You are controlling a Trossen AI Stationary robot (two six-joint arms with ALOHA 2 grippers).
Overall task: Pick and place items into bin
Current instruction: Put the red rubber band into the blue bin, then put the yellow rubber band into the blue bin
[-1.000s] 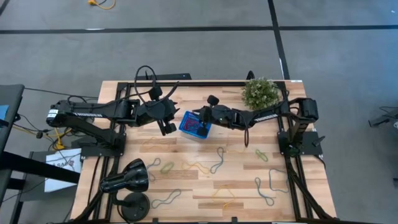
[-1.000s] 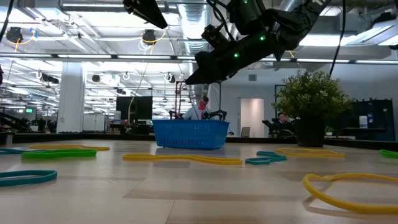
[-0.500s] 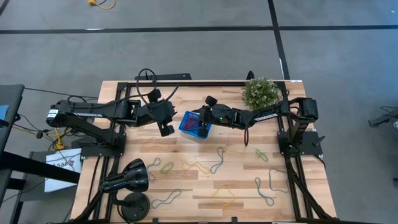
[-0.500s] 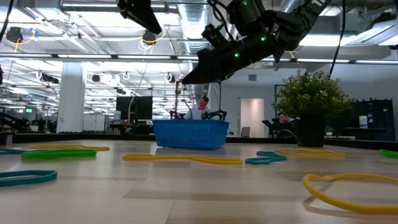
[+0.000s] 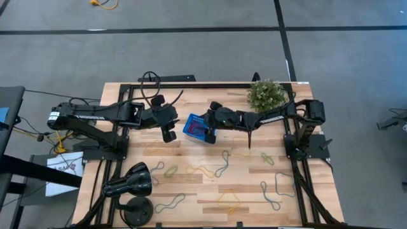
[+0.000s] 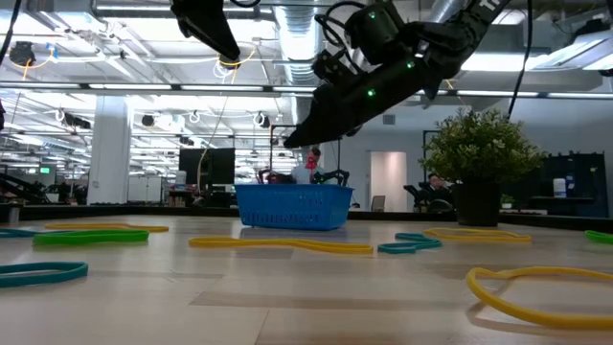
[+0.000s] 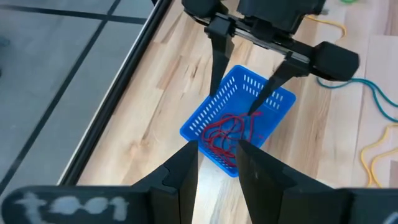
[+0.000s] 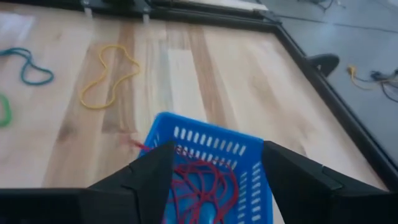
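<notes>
wooden table (image 5: 191, 191): right gripper (image 7: 249, 93) spread open over bin (image 7: 273, 102); left gripper's (image 5: 169, 135) opening unclear

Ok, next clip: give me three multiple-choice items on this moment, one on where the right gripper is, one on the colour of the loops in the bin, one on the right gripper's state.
1. Where is the right gripper?
A. Over the bin
B. Beside the potted plant
C. Down at the table's near edge

2. What colour are the loops in the bin?
A. Yellow
B. Red
C. Green

3. How do the right gripper's fingers stand?
A. Shut on a loop
B. Shut, empty
C. Open, holding nothing

Answers: 1 A, the high view shows its tip above the blue basket. 2 B, both wrist views show a red tangle inside. 3 C, the left wrist view shows the fingers spread apart above the basket.
</notes>
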